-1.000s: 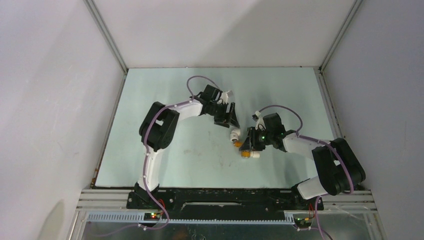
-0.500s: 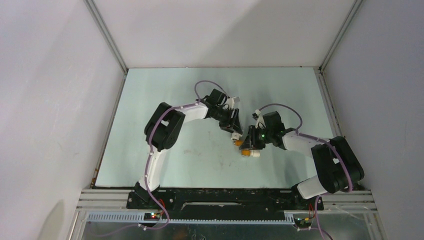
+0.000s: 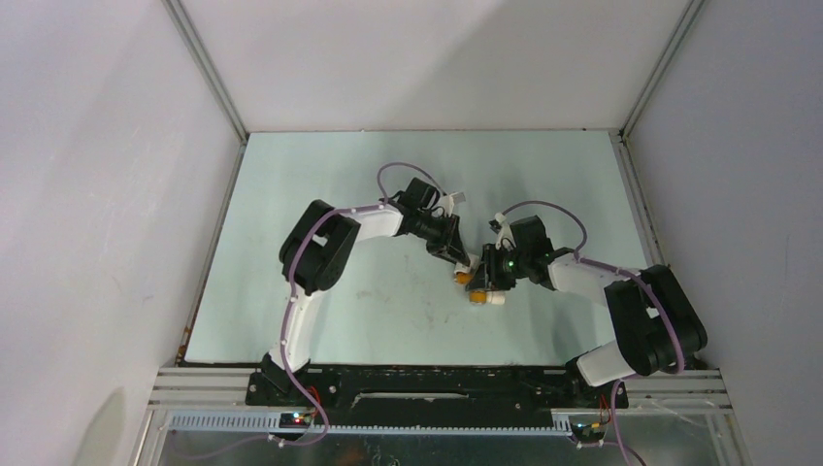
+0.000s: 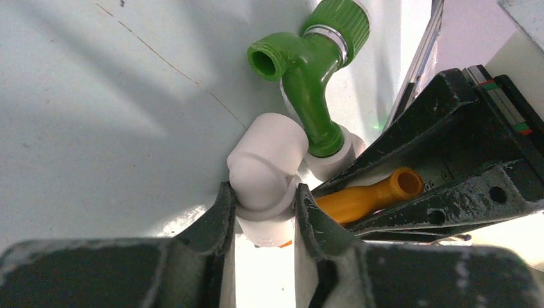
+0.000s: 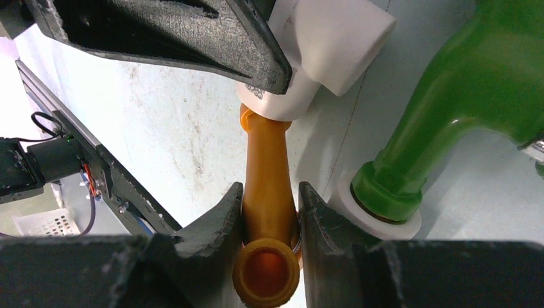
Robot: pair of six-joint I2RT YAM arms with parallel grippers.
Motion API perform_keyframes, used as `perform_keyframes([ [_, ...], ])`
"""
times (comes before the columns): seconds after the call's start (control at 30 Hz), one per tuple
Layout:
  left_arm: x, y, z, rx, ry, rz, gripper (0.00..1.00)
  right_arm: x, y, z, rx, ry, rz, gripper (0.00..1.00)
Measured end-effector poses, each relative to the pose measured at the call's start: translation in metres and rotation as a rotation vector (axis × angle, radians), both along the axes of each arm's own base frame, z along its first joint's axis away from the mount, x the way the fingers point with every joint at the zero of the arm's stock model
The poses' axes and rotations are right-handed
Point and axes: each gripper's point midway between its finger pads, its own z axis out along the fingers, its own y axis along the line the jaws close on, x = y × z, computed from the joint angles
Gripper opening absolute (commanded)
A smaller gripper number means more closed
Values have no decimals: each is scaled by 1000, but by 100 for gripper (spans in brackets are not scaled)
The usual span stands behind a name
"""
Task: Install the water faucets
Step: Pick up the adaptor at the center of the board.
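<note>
Centre of table (image 3: 340, 175), a little right of the middle: both grippers meet tip to tip, the left arm reaching in from the far left and the right arm from the right.

1. Left gripper (image 4: 264, 192). Fingers closed to a narrow gap, clamped on either side of item 2.
2. White elbow fitting (image 4: 266, 160). Stubby, rounded bend, held in item 1 with one opening turned towards item 4.
3. Right gripper (image 5: 269, 192). Fingers drawn in tight, pinching item 4 along its body.
4. Orange faucet (image 5: 266, 154). Held lengthwise between the fingers of item 3, its open round mouth towards the right wrist camera. Its other end touches the opening of item 2. How far it is seated cannot be told.
5. Green faucet (image 4: 308, 77). Glossy, with a ribbed knob and a silvery ring. Its base sits in item 6 and its threaded open spout points away. Neither gripper holds it. It is just beside item 4, on the table.
6. Second white fitting (image 5: 378, 215). Collar around the base of item 5, touching item 2 in the left wrist view.
</note>
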Motion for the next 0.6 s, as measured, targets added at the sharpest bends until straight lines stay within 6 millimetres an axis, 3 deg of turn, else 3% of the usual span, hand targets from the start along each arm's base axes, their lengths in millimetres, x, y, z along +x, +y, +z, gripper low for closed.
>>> perform_keyframes([
  [0.17, -4, 3, 0, -5, -4, 33, 0, -3, -3, 6, -10, -12, 7, 0],
  [0.37, -10, 36, 8, 50, -47, 177, 0, -10, -7, 39, -4, -104, 18, 0],
  [0.47, -8, 57, 27, 55, -92, 279, 0, -11, -3, 69, 39, -208, 36, 0],
  [0.6, -3, 76, 73, 7, -204, 407, 0, -23, 9, 99, 100, -304, 91, 0],
])
